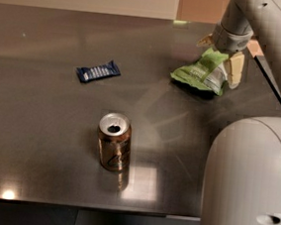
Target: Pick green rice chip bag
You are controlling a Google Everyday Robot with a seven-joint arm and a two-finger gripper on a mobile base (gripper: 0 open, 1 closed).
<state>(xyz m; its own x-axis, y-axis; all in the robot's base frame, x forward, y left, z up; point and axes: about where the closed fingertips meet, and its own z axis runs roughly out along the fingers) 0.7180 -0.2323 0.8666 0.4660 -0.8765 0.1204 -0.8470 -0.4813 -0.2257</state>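
Note:
The green rice chip bag [200,73], lime green with a white-grey panel, lies on the dark table [53,141] at the far right. My gripper [220,57] comes down over the bag's upper right end. One beige finger [234,70] stands at the bag's right side and the other [205,40] behind its top. The fingers stand apart with the bag's end between them. The bag still rests on the table.
A small dark blue wrapper [98,71] lies left of centre. An opened brown can [114,142] stands upright at the front middle. My arm's large grey body [248,184] fills the lower right corner. The table's right edge [270,79] runs just beyond the bag.

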